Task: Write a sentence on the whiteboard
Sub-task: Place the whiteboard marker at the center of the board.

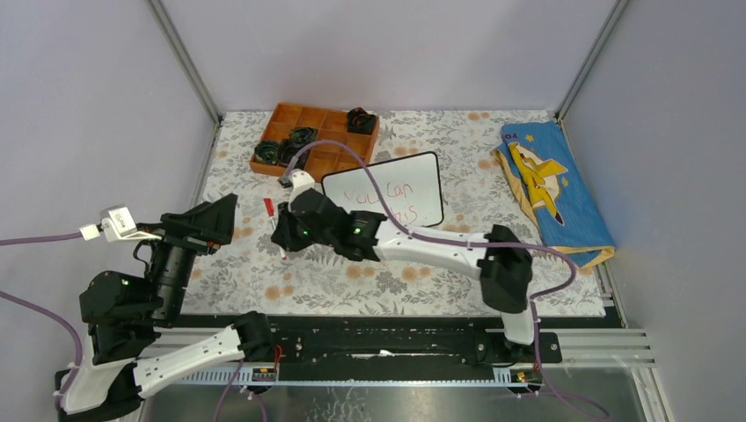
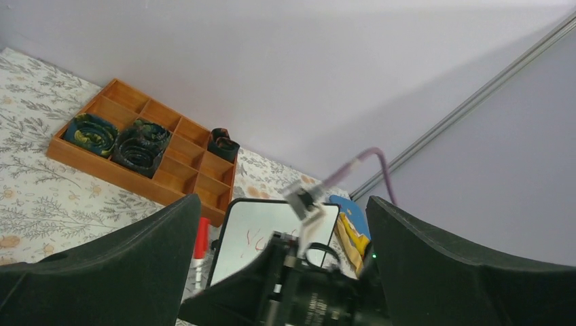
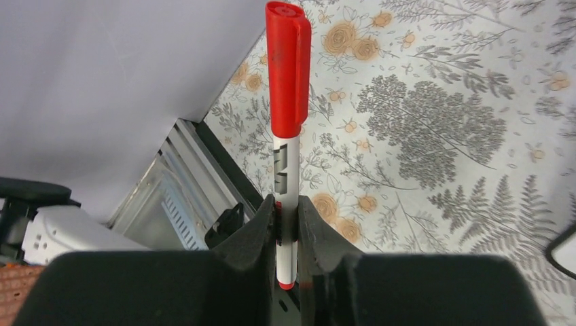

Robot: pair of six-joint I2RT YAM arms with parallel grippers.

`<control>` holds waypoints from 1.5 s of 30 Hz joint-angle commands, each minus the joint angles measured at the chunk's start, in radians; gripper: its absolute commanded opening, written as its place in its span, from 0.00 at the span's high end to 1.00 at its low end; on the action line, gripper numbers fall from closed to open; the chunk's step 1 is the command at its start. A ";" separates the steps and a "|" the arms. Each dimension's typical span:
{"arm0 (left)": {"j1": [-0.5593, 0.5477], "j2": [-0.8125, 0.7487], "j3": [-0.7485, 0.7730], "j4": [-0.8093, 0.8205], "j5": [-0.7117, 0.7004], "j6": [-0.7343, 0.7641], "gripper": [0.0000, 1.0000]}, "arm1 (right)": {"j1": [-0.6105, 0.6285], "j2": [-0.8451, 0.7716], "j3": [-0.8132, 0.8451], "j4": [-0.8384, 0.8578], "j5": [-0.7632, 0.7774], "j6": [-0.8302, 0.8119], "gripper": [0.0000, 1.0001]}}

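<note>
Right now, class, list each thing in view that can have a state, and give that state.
marker, capped
right gripper, shut on the marker
left gripper, open and empty
whiteboard, written on in red
orange tray, some compartments filled, others empty
blue cloth, folded

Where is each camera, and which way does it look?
Top external: high behind the arms, looking down at whiteboard and orange tray; both arms show.
Left wrist: on the left arm, facing the back wall; open left tool frames it.
Right wrist: on the right arm, facing the tablecloth; right tool grips a red marker.
Shared: top and left wrist both show whiteboard and tray.
</note>
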 commanded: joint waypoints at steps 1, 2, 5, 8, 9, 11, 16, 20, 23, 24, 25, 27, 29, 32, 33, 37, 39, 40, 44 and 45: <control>0.002 -0.002 -0.003 -0.026 -0.026 -0.032 0.01 | 0.028 0.129 0.206 -0.164 0.049 0.086 1.00; 0.002 0.001 -0.004 -0.026 -0.024 -0.036 0.01 | 0.028 0.155 0.234 -0.179 0.060 0.104 1.00; 0.001 0.009 -0.010 -0.027 -0.026 -0.053 0.01 | 0.028 0.238 0.329 -0.266 0.120 0.151 1.00; 0.002 0.014 -0.018 -0.035 -0.036 -0.077 0.01 | 0.028 0.345 0.518 -0.419 0.202 0.206 1.00; 0.002 0.016 -0.019 -0.040 -0.040 -0.086 0.01 | 0.028 0.382 0.582 -0.474 0.227 0.225 1.00; 0.002 0.015 -0.030 -0.044 -0.042 -0.106 0.01 | 0.028 0.451 0.679 -0.548 0.268 0.250 1.00; 0.002 0.022 -0.052 -0.052 -0.028 -0.147 0.01 | 0.023 0.521 0.725 -0.569 0.319 0.282 1.00; 0.002 0.035 -0.055 -0.073 -0.025 -0.170 0.01 | 0.004 0.556 0.716 -0.572 0.303 0.305 1.00; 0.002 0.036 -0.063 -0.075 -0.024 -0.176 0.01 | -0.005 0.571 0.679 -0.540 0.295 0.298 1.00; 0.001 0.035 -0.067 -0.077 -0.024 -0.176 0.01 | -0.006 0.574 0.670 -0.528 0.296 0.293 1.00; 0.002 0.034 -0.070 -0.078 -0.025 -0.180 0.01 | -0.008 0.579 0.665 -0.516 0.298 0.276 1.00; 0.002 0.032 -0.074 -0.083 -0.024 -0.186 0.01 | -0.012 0.595 0.671 -0.517 0.302 0.272 1.00; 0.002 0.029 -0.078 -0.089 -0.023 -0.193 0.01 | -0.022 0.616 0.676 -0.522 0.290 0.284 1.00; 0.001 0.027 -0.082 -0.102 -0.022 -0.203 0.01 | -0.035 0.633 0.675 -0.517 0.285 0.290 1.00; 0.001 0.025 -0.083 -0.107 -0.024 -0.205 0.01 | -0.039 0.638 0.675 -0.515 0.284 0.289 1.00; 0.002 0.017 -0.085 -0.119 -0.026 -0.212 0.01 | -0.052 0.655 0.672 -0.509 0.279 0.284 1.00; 0.002 0.013 -0.085 -0.123 -0.029 -0.213 0.01 | -0.054 0.662 0.667 -0.506 0.276 0.279 1.00; 0.002 0.011 -0.087 -0.123 -0.029 -0.214 0.01 | -0.056 0.663 0.664 -0.502 0.274 0.277 1.00; 0.001 0.008 -0.092 -0.124 -0.027 -0.213 0.01 | -0.062 0.672 0.654 -0.500 0.264 0.279 1.00; 0.001 0.008 -0.093 -0.123 -0.026 -0.214 0.01 | -0.062 0.673 0.651 -0.499 0.264 0.280 1.00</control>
